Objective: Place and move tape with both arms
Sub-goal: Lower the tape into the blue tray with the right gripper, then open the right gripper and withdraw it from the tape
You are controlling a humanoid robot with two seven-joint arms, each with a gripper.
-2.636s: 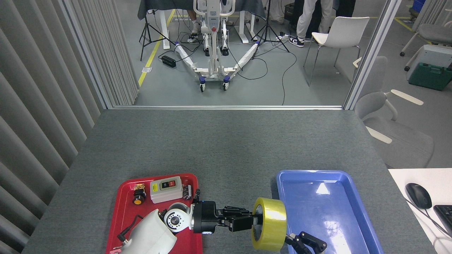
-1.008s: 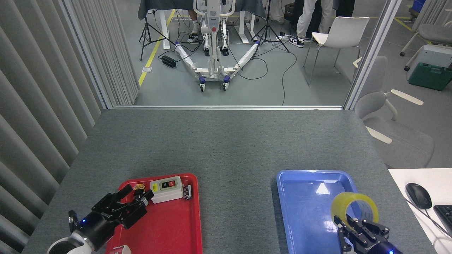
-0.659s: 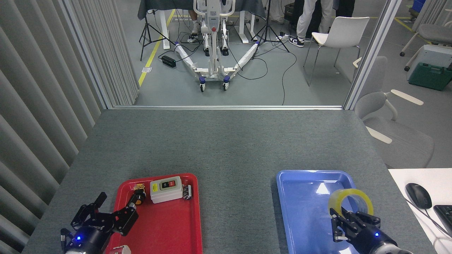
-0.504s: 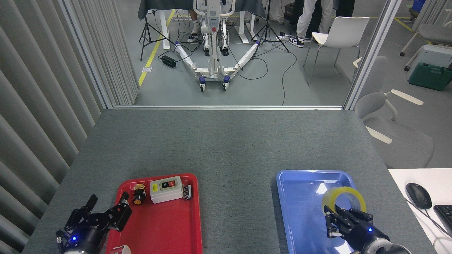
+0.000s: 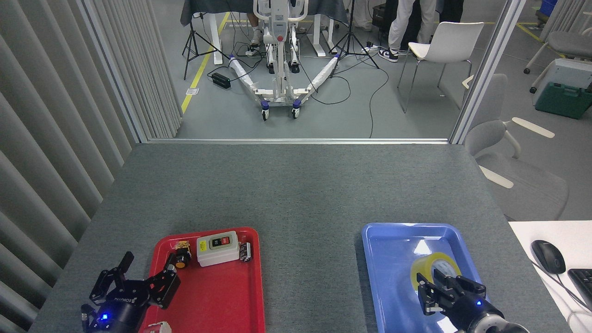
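Observation:
The yellow tape [image 5: 432,267] is low inside the blue tray [image 5: 388,259], tilted with its hole facing up and towards me. My right gripper [image 5: 440,280] comes in from the bottom edge, its black fingers closed on the roll's near rim and hiding that part. My left gripper [image 5: 147,270] hovers at the bottom left, over the left edge of the red tray [image 5: 222,300]. It is open, with nothing between its fingers.
The red tray holds a grey switch box [image 5: 217,248], a yellow push button [image 5: 181,261], a small black part [image 5: 245,251] and a red-and-white item [image 5: 156,327] at its near edge. A mouse [image 5: 547,256] and keyboard [image 5: 583,283] sit on the white desk at right. Slatted wall runs along the left.
My right gripper has carried the tape right and down into the blue tray. The left arm pulled back from the middle to the red tray's left edge and opened.

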